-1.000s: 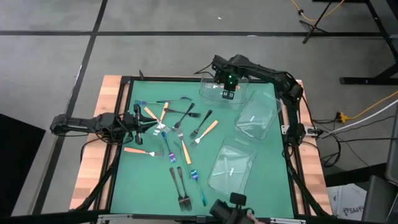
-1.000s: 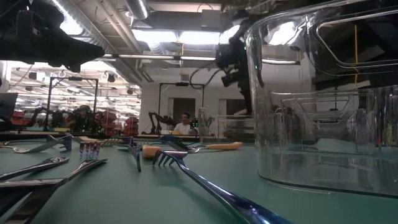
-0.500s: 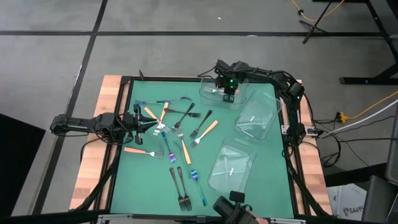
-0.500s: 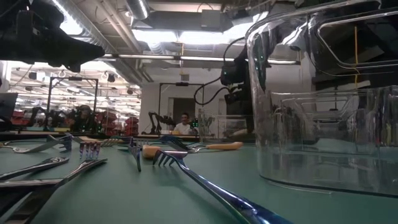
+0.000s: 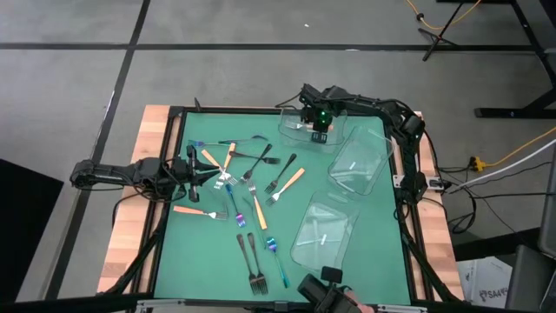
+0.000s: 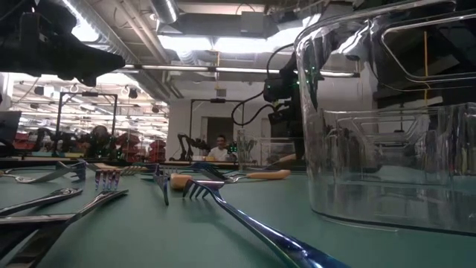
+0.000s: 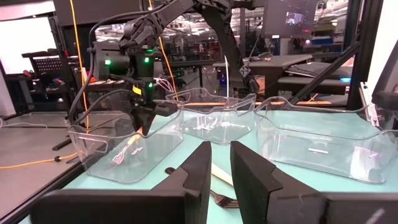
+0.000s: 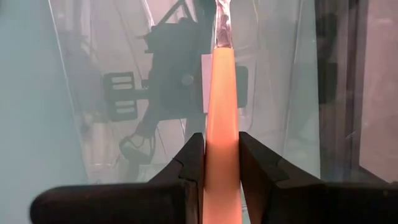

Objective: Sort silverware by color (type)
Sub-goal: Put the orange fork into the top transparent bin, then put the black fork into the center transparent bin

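Observation:
My right gripper (image 5: pixel 320 130) points down over the far clear tray (image 5: pixel 295 130) and is shut on an orange-handled fork (image 7: pixel 127 147), whose silver head hangs inside the tray. The rest of the silverware (image 5: pixel 243 178) lies scattered on the green mat: orange-handled, dark and blue-teal forks. My left gripper (image 5: pixel 211 172) waits level at the mat's left side beside the pile, its fingers a narrow gap apart with nothing between them (image 7: pixel 221 165). My right gripper pinches the fork's orange handle (image 8: pixel 222 118) between its two fingers, which lie along the handle. The fingers come from above, pointing down. The fork hangs tilted below them, silver head lowest, inside the far tray. Whether the head touches the tray's floor, I cannot tell.
Two more clear trays stand along the mat's right side, one in the middle (image 5: pixel 358 161) and one near (image 5: pixel 323 233). Dark forks (image 5: pixel 252 261) lie near the front edge. A black frame rims the mat. A person sits in the room far behind the table (image 6: pixel 220 149).
My right gripper has come down toward the far tray with the orange-handled fork, then held still. Its fingers have stayed shut on the handle. The forks on the mat have not moved.

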Available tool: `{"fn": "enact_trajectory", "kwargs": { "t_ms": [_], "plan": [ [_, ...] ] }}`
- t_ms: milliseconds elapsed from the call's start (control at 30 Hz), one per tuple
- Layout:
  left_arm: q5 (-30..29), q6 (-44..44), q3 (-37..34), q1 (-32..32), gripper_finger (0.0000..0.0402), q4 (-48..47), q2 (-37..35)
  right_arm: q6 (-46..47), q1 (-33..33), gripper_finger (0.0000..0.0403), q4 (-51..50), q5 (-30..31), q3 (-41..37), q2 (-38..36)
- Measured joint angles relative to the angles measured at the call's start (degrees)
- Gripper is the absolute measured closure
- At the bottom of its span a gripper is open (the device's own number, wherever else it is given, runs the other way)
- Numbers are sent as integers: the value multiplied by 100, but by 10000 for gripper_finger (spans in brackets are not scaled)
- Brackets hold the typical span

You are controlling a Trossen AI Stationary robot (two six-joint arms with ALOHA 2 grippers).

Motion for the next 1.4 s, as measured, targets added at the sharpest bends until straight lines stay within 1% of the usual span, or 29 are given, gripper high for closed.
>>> {"fn": "enact_trajectory", "kwargs": {
  "t_ms": [600,667,933,1100,1200,1400],
  "plan": [
    [-2,0,0,0,348,0,0,9,0,338,11,-3,0,0],
    [0,0,2,0,348,0,0,9,0,330,10,-4,0,0],
    [-2,0,2,-1,348,37,0,13,0,269,21,-4,2,0],
    [-2,-2,1,-1,348,62,0,15,0,258,79,-4,2,0],
    [-2,-2,0,-2,348,256,0,13,0,260,74,-4,2,0],
    [-1,-2,1,0,348,1020,0,17,2,266,-108,63,4,-85]
  ]
}}
